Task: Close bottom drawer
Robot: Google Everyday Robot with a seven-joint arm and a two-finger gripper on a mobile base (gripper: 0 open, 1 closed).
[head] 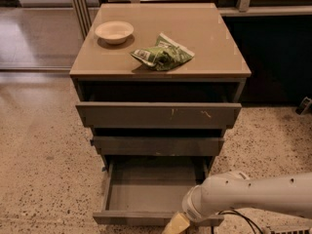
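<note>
The bottom drawer (pixel 146 191) of the grey-brown cabinet is pulled far out, its shallow box interior showing and holding nothing. Its plain flat front (pixel 131 218) runs along the bottom of the view. My gripper (pixel 176 224) hangs at the end of the white arm (pixel 243 195), right at the drawer's front edge, right of centre. Only a pale yellowish upper part shows; the tip is cut off by the frame's bottom edge.
The middle drawer (pixel 157 146) sits slightly out; the wide top drawer front (pixel 158 115) with pale scratches sticks out further. A white bowl (pixel 114 31) and a green snack bag (pixel 163 55) lie on the cabinet top. Speckled floor lies left and right; a dark wall stands at the right.
</note>
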